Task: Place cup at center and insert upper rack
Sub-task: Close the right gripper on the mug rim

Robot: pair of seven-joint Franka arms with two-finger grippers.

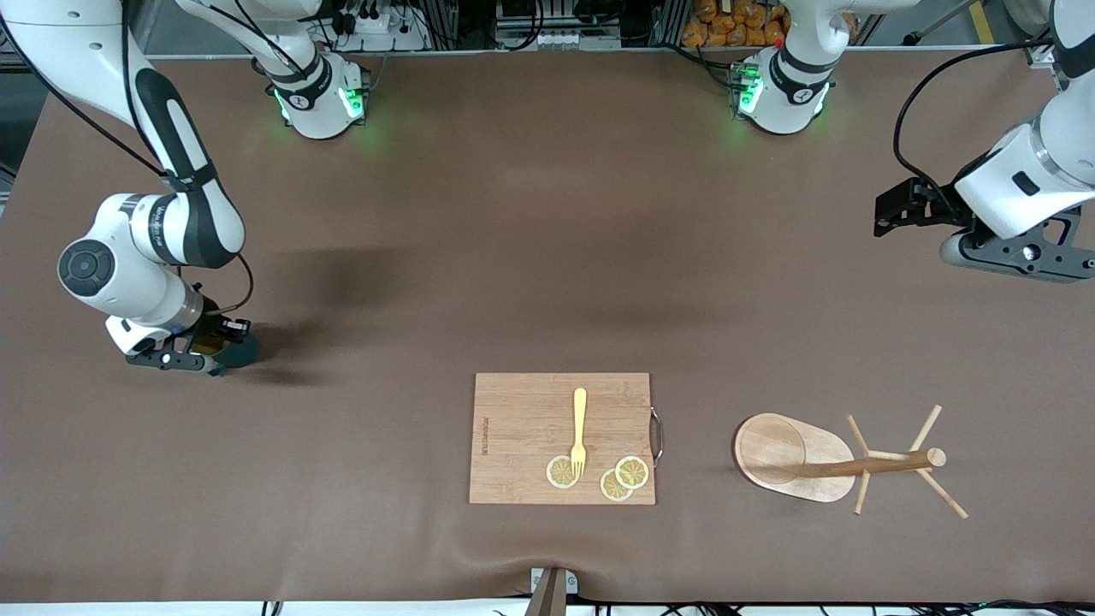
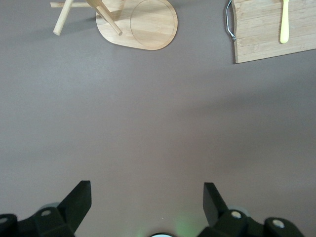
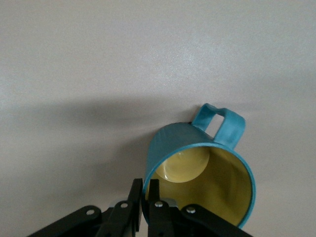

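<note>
The dark teal cup (image 3: pixel 197 163) with a yellowish inside and a side handle is held by its rim in my right gripper (image 3: pixel 145 190), one finger inside and one outside. In the front view the right gripper (image 1: pixel 205 355) holds the cup (image 1: pixel 242 349) low over the table at the right arm's end. The upper rack (image 1: pixel 821 462), a light wooden mug tree, stands upright toward the left arm's end; its base also shows in the left wrist view (image 2: pixel 143 24). My left gripper (image 2: pixel 147 200) is open and empty, up in the air (image 1: pixel 907 210) at the left arm's end.
A rectangular wooden cutting board (image 1: pixel 522 419) with a metal handle lies near the front edge, between cup and rack. On it are a yellow fork (image 1: pixel 579 432) and three lemon slices (image 1: pixel 631 471). The brown table cover (image 1: pixel 547 257) stretches between the arms.
</note>
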